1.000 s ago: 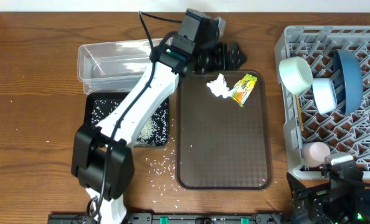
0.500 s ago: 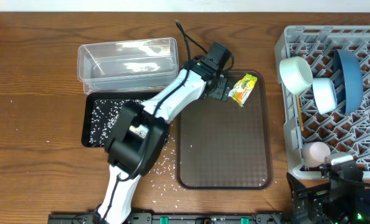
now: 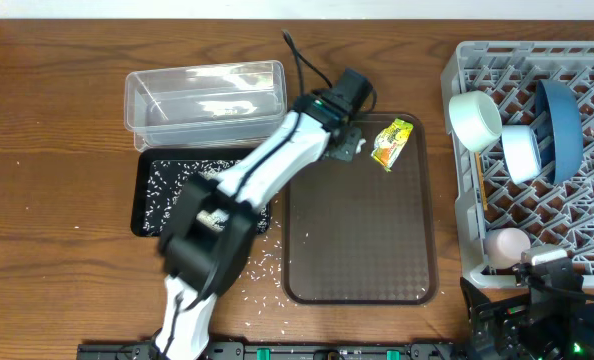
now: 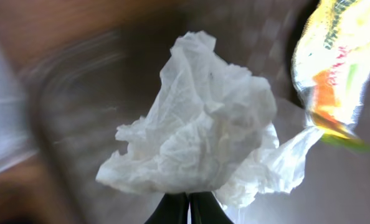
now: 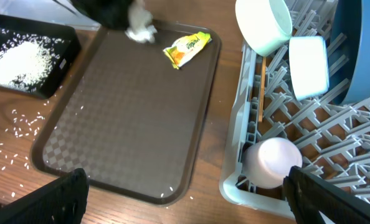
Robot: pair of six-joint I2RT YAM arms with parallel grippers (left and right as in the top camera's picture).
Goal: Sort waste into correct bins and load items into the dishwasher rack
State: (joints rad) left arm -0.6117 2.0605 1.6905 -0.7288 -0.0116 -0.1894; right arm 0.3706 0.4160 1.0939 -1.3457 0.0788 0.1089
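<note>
My left gripper (image 3: 343,138) is shut on the crumpled white tissue (image 4: 197,137) over the far left corner of the brown tray (image 3: 362,240). Its black fingertips (image 4: 172,213) pinch the tissue's lower edge. The green-and-yellow wrapper (image 3: 392,142) lies just to the right on the tray. Rice grains (image 3: 257,268) are scattered on the table, and more lie in the black tray (image 3: 144,215). The clear tub (image 3: 207,95) stands behind it. My right gripper (image 5: 185,199) hangs open near the rack's (image 3: 465,230) front corner, holding nothing.
The rack holds a pale green bowl (image 3: 474,120), a small white-and-blue bowl (image 3: 522,152), a large blue bowl (image 3: 560,130), a pink cup (image 3: 507,245) and chopsticks (image 3: 477,180). The left arm stretches diagonally over the black tray.
The left arm swung down onto the tray's far corner and its jaws closed on the tissue. The right gripper has not moved.
</note>
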